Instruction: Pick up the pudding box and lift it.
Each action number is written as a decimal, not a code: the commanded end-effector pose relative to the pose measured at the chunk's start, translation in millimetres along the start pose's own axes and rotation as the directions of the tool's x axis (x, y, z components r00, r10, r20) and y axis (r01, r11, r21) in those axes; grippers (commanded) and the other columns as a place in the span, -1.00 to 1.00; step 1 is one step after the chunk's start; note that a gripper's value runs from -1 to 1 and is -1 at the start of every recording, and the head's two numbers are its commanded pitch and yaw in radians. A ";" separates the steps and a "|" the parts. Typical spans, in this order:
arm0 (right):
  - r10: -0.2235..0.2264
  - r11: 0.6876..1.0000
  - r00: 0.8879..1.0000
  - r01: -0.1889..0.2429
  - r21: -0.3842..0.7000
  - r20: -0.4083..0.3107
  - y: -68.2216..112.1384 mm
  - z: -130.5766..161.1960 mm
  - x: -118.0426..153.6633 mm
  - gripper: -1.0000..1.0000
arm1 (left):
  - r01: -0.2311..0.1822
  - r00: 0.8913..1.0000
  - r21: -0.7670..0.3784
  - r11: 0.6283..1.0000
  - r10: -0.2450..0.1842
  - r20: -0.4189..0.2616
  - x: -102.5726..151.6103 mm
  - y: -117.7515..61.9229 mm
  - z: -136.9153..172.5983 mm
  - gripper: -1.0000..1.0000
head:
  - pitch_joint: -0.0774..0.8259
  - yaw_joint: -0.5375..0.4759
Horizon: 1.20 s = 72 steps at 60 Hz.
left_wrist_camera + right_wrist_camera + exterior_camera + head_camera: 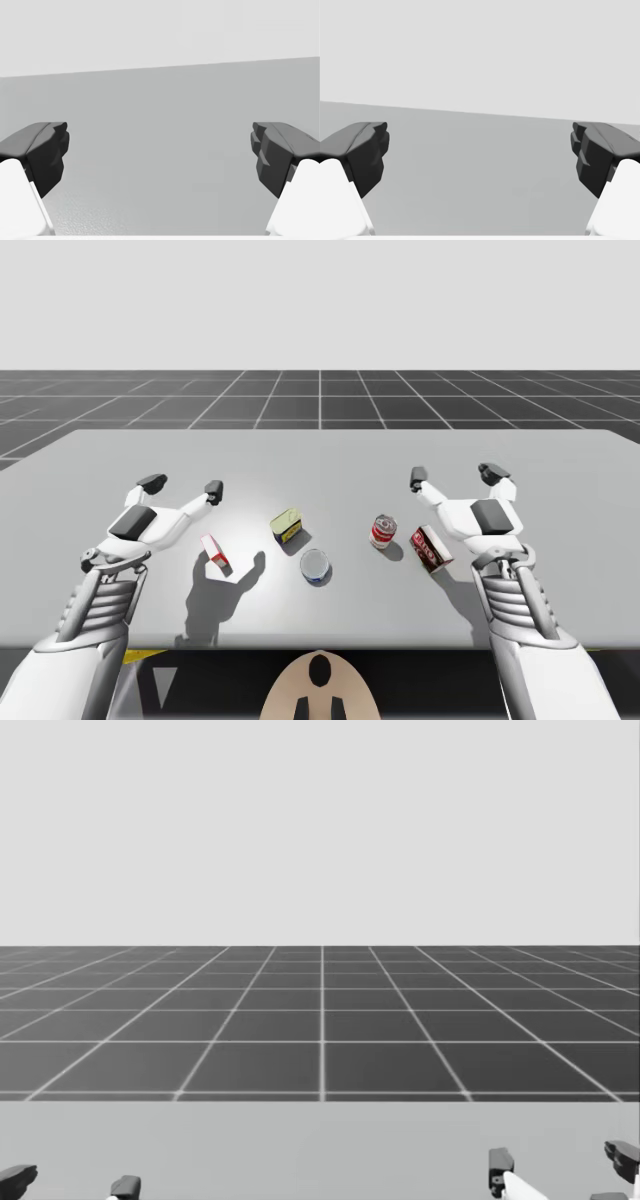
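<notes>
Now left gripper, right gripper wide open, empty.

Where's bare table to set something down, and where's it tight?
Free: the far half of the grey table, beyond the left gripper and right gripper, and both outer side strips. Crowded: the near middle band, where the red-and-white box, yellow rectangular tin, blue-and-white round can, red round can and dark red box sit close together.

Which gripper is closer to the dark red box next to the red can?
Right. My right gripper is open just beyond the dark red box; my left gripper is open far off on the other side, past the red can.
</notes>
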 end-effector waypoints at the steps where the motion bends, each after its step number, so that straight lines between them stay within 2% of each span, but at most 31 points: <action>1: -0.028 0.999 1.000 0.028 -0.032 0.014 -0.4 0.8 -0.8 -1.00 | 0.005 1.000 0.003 1.000 -0.005 0.001 -0.1 -0.1 0.1 -1.00 | -0.81 0.07; 4: -0.015 1.000 1.000 0.015 -0.007 0.013 -1.1 1.0 0.0 -1.00 | 0.004 1.000 0.004 1.000 -0.004 0.001 -0.1 -0.1 0.1 -1.00 | -0.81 0.07; 11: -0.020 1.000 1.000 0.020 0.002 0.000 -1.6 0.2 0.9 -1.00 | 0.005 1.000 0.005 1.000 -0.005 0.000 -0.3 0.0 0.0 -1.00 | -0.79 0.07; 20: -0.026 1.000 1.000 0.026 -0.013 0.005 -1.8 -0.2 1.2 -1.00 | 0.010 1.000 0.005 1.000 -0.010 0.000 0.0 -0.5 0.5 -1.00 | -0.62 0.06; 31: -0.024 1.000 1.000 0.024 -0.020 0.003 -2.1 -0.9 1.0 -1.00 | 0.012 1.000 0.007 1.000 -0.012 0.004 0.6 -0.2 0.9 -1.00 | -0.32 0.06; 45: -0.021 1.000 1.000 0.021 -0.021 0.001 -2.8 -1.5 1.2 -1.00 | 0.018 1.000 0.010 1.000 -0.019 0.012 2.0 0.9 1.1 -1.00 | 0.16 0.04; 53: -0.016 1.000 1.000 0.016 -0.026 0.003 -2.9 -1.5 1.9 -1.00 | 0.025 1.000 0.012 1.000 -0.025 0.018 3.4 1.1 1.6 -1.00 | 0.39 -0.12; 57: -0.016 1.000 1.000 0.016 -0.026 0.004 -3.4 -1.7 2.1 -1.00 | 0.025 0.999 0.011 1.000 -0.025 0.021 4.2 1.1 2.1 -1.00 | 0.44 -0.18; 72: -0.018 0.999 1.000 0.018 -0.030 0.002 -4.8 -2.6 1.9 -1.00 | 0.023 0.999 0.009 1.000 -0.023 0.034 8.0 0.9 4.1 -1.00 | 0.64 -0.65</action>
